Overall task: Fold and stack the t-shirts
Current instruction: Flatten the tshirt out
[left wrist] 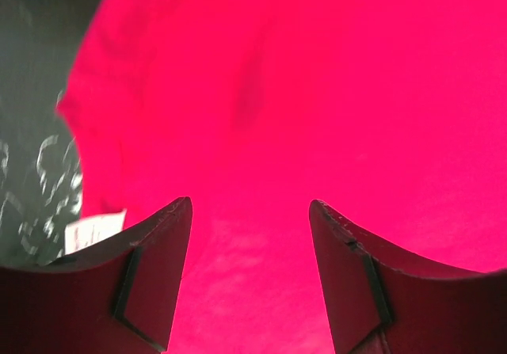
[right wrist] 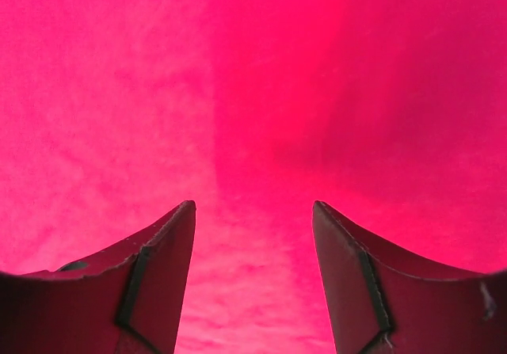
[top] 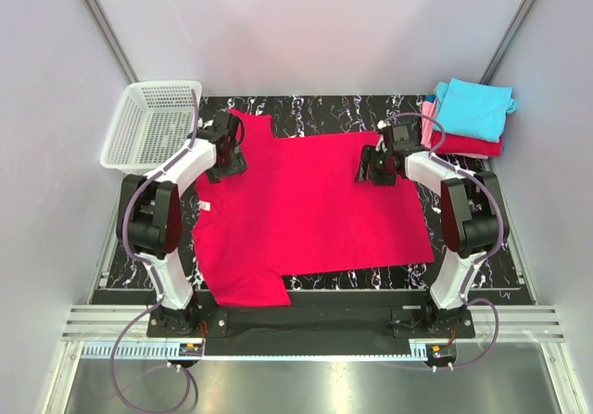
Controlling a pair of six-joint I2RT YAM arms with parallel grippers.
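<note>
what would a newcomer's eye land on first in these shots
The crimson-red t-shirt spread flat over most of the dark marbled table dominates, and it fills both wrist views. The left gripper and right gripper sit over the shirt's far part with jaws open. At the far right corner a turquoise shirt tops a folded pile, and a white mesh basket stands at the far left.

We log the crimson shirt (top: pixel 306 206) as matt knit cloth, faintly fuzzy up close. The bench (top: pixel 315 113) beneath it looks smooth, black with white marbling and a slight sheen.

Left of the shirt we note the basket (top: pixel 148 127): white plastic mesh, mildly glossy.

Right of the shirt: turquoise tee (top: pixel 474 106), pink tee (top: pixel 427 122), red tee (top: pixel 473 145), all matt cloth.

Over the shirt, the fingers (left wrist: pixel 150 291) of the left hand (left wrist: pixel 249 211) look like smooth hard plastic with scuffed edges.
</note>
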